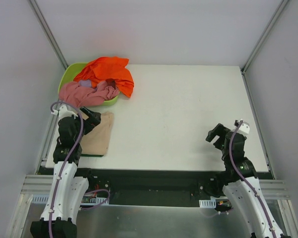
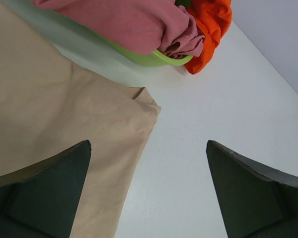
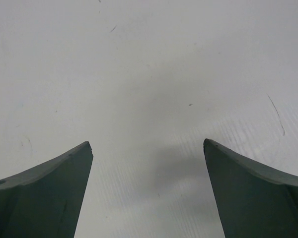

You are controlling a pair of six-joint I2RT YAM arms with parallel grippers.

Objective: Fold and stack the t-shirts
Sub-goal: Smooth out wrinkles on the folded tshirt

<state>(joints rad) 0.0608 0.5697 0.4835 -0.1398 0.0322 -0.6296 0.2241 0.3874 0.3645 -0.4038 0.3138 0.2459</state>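
A folded beige t-shirt (image 1: 98, 136) lies flat at the table's near left; it also shows in the left wrist view (image 2: 54, 124). A dark green edge (image 1: 93, 155) peeks out under its near side. An orange t-shirt (image 1: 109, 72) and a dusty pink t-shirt (image 1: 87, 93) lie crumpled in a lime-green tub (image 1: 69, 74). The pink shirt (image 2: 124, 22) and the orange shirt (image 2: 211, 25) also show in the left wrist view. My left gripper (image 1: 92, 118) is open and empty over the beige shirt's far right part (image 2: 149, 146). My right gripper (image 1: 214, 133) is open and empty above bare table (image 3: 148, 146).
The white table (image 1: 188, 114) stretches between the two arms. The tub's rim (image 2: 154, 58) stands just beyond the beige shirt. Enclosure walls and metal posts (image 1: 47, 29) ring the table.
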